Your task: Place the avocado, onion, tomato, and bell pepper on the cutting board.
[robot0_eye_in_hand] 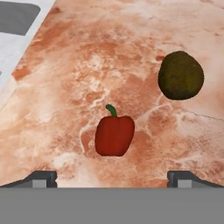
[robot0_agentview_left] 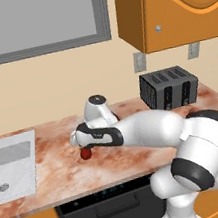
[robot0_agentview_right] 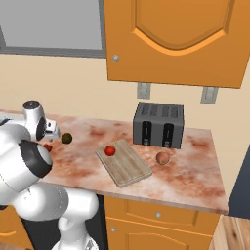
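The gripper point(robot0_eye_in_hand: 112, 177) hangs over the worktop point(robot0_eye_in_hand: 65, 87) with its jaws spread wide and nothing between them; the two dark fingertips point(robot0_eye_in_hand: 41, 177) stand far apart at the bottom of the hand view. Just ahead of them, centred in the gap, lies the bell pepper point(robot0_eye_in_hand: 114, 134), red with a short green stem, flat on the marbled surface and not touched by either finger. Beyond it and off to one side rests the avocado point(robot0_eye_in_hand: 180, 75), a dark olive ball, apart from the pepper.

From the right base view the pepper point(robot0_agentview_right: 47, 147) peeks out beside the arm, near the worktop's left part, with the avocado point(robot0_agentview_right: 66, 138) just past it. Further along, toward the middle and near the front edge, lies the cutting board point(robot0_agentview_right: 128, 166), set at an angle, with the tomato point(robot0_agentview_right: 110, 150) on its rear end. The onion point(robot0_agentview_right: 162, 157) sits on the worktop just beside the board's far side, off the wood. Behind these, by the back wall, stands the black toaster point(robot0_agentview_right: 158, 124).

In the left base view the sink point(robot0_agentview_left: 9, 166) occupies the worktop's left end.
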